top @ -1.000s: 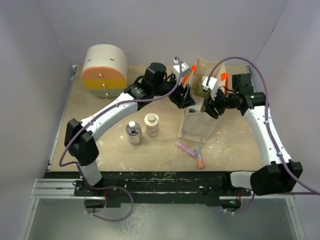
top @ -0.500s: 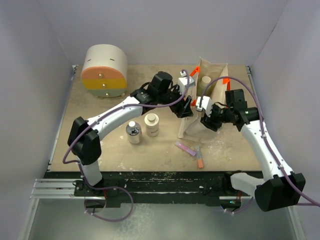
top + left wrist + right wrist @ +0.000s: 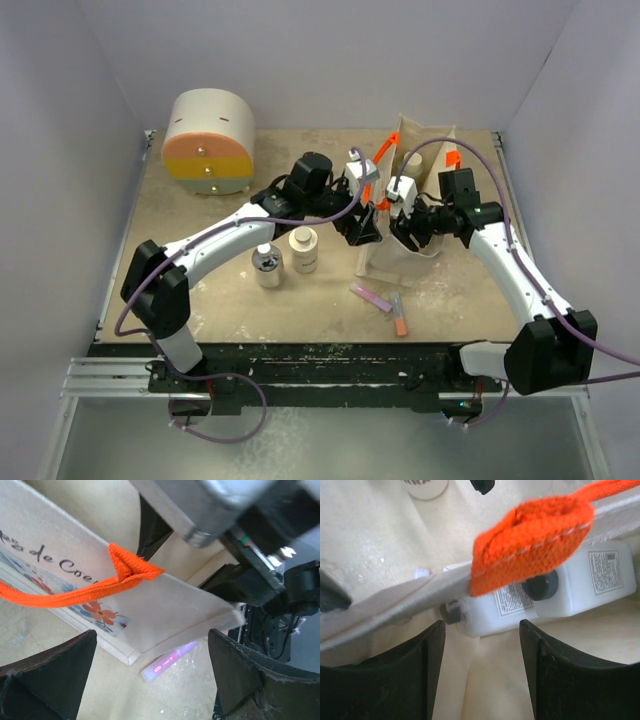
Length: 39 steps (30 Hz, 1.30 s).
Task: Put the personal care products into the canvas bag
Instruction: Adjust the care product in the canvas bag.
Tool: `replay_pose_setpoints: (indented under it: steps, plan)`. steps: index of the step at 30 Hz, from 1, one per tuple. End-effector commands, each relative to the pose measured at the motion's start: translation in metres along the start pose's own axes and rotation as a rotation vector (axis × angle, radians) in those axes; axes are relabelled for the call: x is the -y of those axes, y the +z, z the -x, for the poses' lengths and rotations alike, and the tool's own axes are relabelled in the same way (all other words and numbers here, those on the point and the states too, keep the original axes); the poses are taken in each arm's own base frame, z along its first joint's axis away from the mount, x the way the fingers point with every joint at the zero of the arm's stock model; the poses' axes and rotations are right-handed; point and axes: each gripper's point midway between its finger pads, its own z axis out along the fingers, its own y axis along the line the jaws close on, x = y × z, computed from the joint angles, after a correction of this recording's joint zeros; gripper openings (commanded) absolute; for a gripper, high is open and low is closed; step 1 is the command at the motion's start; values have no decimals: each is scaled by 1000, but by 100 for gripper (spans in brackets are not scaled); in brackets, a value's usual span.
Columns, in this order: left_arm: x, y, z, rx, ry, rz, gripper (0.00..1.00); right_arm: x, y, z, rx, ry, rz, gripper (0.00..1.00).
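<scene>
Nearest the arm bases, a pink tube (image 3: 371, 296) and an orange-capped tube (image 3: 399, 316) lie flat on the table (image 3: 200, 230), just in front of the canvas bag (image 3: 395, 258). Further back, a clear-grey bottle (image 3: 266, 266) and a cream jar (image 3: 303, 250) stand upright side by side, caps up, to the left of the bag and not yet packed. The left pincer (image 3: 152, 637) hangs wide and empty at the bag's left wall, so both lie just to its near left, closer to this arm. The right pincer (image 3: 481, 630), fingers apart and empty, looks past an orange handle (image 3: 532, 545) at two white bottles (image 3: 602, 587) lying inside. A round drawer box (image 3: 208, 140) sits at the far left.
</scene>
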Motion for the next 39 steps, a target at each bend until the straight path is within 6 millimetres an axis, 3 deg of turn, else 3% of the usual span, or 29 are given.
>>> replay_pose_setpoints:
  steps: [1, 10, 20, 25, 30, 39]
  plan:
    - [27, -30, 61, 191, 40, -79, 97, 5, -9, 47, 137, 35, 10, 64]
    - [24, -24, 82, 237, 1, -91, 99, -7, -11, 81, 221, 143, 155, 61]
    - [-8, 0, 61, 168, -42, 16, 96, -14, -4, 83, 218, 200, 243, 58]
    - [-5, -3, 44, 136, -3, -2, 90, 8, -7, 71, 201, 233, 175, 58]
    - [-5, -4, 20, 83, 45, -14, 82, 25, -10, 55, 129, 155, 139, 62]
    - [3, -12, -12, 9, 162, -75, 80, 62, -21, 34, 37, 39, 42, 65]
